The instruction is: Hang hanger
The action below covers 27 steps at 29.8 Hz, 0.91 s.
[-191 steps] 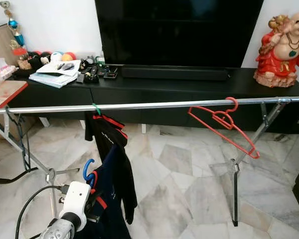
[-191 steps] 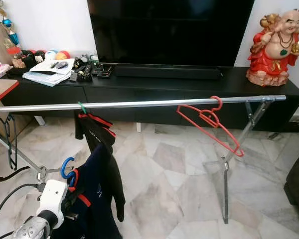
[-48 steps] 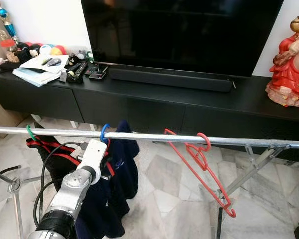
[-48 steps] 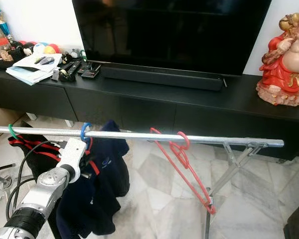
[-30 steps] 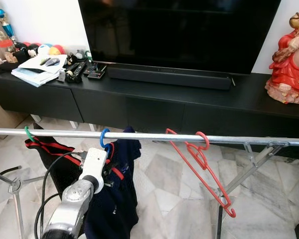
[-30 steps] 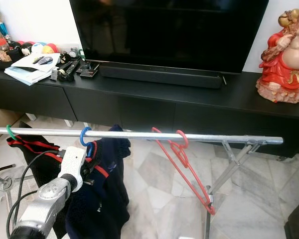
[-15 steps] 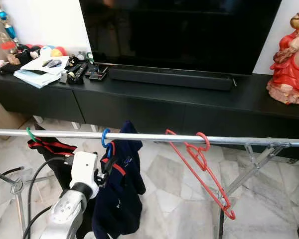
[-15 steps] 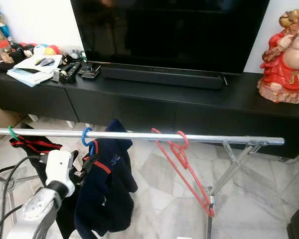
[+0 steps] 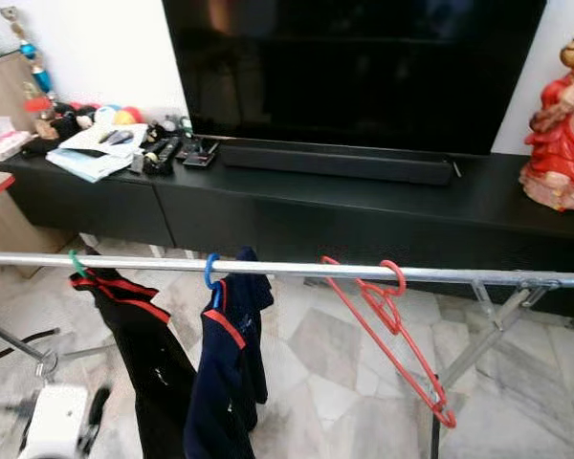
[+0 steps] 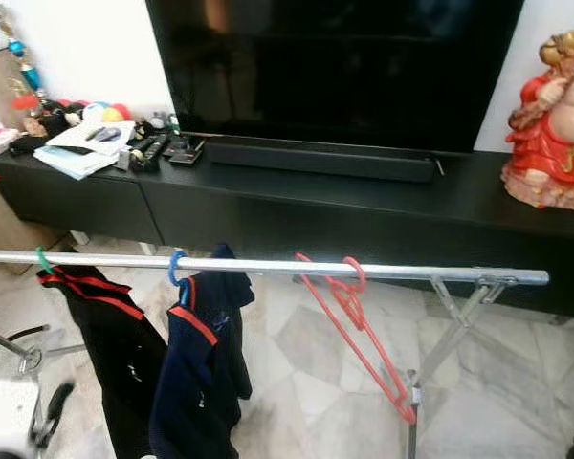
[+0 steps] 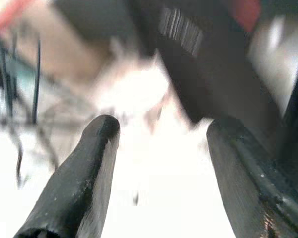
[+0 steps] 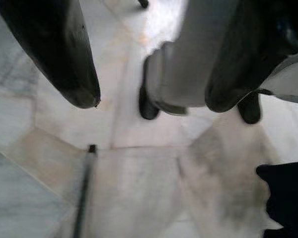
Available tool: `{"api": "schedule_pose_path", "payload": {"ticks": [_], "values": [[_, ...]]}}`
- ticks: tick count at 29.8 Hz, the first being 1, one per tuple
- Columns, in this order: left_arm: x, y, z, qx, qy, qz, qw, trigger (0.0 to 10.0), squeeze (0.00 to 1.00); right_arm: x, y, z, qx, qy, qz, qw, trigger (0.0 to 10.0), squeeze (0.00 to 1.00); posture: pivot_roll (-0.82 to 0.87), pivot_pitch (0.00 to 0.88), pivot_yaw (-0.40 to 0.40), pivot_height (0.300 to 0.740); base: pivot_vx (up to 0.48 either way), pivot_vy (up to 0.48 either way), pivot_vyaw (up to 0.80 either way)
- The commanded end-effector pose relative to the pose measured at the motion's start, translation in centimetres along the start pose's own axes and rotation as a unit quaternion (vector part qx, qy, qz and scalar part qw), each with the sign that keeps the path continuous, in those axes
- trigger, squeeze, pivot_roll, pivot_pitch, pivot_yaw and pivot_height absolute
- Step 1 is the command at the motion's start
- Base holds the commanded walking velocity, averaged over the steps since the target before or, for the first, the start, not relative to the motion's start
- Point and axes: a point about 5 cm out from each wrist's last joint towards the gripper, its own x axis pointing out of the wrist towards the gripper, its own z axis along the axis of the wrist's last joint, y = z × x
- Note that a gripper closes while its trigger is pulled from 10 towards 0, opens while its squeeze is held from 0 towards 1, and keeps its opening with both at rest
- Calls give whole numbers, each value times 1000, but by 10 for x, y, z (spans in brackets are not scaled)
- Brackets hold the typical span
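Nearby, red hanger (image 9: 392, 335) hangs beside blue hanger (image 9: 210, 271).

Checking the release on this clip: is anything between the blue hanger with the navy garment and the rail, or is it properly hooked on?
Nothing visible stands between them. The blue hanger hooks over the rail, the navy garment hanging free between the black garment and the red hangers. The left gripper is open and empty, well above the floor.
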Motion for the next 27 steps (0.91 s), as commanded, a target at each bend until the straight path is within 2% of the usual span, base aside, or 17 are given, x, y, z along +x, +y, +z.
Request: {"api": "schedule_pose_path", "payload": {"ticks": [1, 2, 5, 8, 9, 10, 12, 14, 15, 17, 23, 27], "values": [[1, 2, -16, -3, 32, 14, 999, 10000, 0, 0, 4, -6, 8, 12, 9, 1000, 10000, 0, -35, 0, 65, 740, 0, 0, 0], [1, 0, -24, -8, 49, 15, 999, 10000, 0, -1, 3, -6, 7, 13, 8, 1000, 10000, 0, -38, 0, 62, 740, 0, 0, 0], [-1, -23, -69, -29, 156, -32, 987, 10000, 0, 0, 1, -4, -3, 15, 6, 1000, 10000, 0, -42, 0, 35, 740, 0, 0, 0], [-7, -40, -90, -35, 217, -69, 973, 10000, 0, 1, 4, 0, -10, 14, 6, 1000, 10000, 0, -47, 0, 26, 740, 0, 0, 0], [-10, -51, -97, -30, 237, -90, 967, 10000, 0, 2, 8, 2, -12, 13, 7, 1000, 10000, 0, -54, 0, 23, 740, 0, 0, 0], [-10, -51, -97, -30, 237, -90, 967, 10000, 0, 2, 8, 2, -12, 13, 7, 1000, 10000, 0, -54, 0, 23, 740, 0, 0, 0], [-13, -59, -102, -33, 259, -111, 959, 10000, 0, 3, 11, 3, -12, 12, 7, 1000, 10000, 0, -58, 0, 24, 740, 0, 0, 0], [-13, -71, -105, -12, 278, -134, 951, 10000, 0, 5, 24, 7, -10, 6, 12, 1000, 10000, 0, -69, 0, 26, 740, 0, 0, 0], [-12, -77, -105, 12, 285, -149, 947, 10000, 0, 6, 36, 9, -9, 3, 18, 1000, 10000, 0, -70, 0, 27, 740, 0, 0, 0], [-8, -82, -101, 30, 281, -157, 946, 10000, 0, 7, 45, 10, -9, 1, 23, 1000, 10000, 0, -66, 0, 30, 740, 0, 0, 0], [1, -86, -97, 33, 297, -154, 942, 10000, 0, 8, 57, 14, -14, -7, 31, 999, 10000, 0, -79, 0, 48, 740, 0, 0, 0], [4, -87, -95, 24, 302, -148, 941, 10000, 0, 8, 58, 17, -6, -14, 30, 999, 10000, 0, -92, 0, 59, 740, 0, 371, 0]]}}
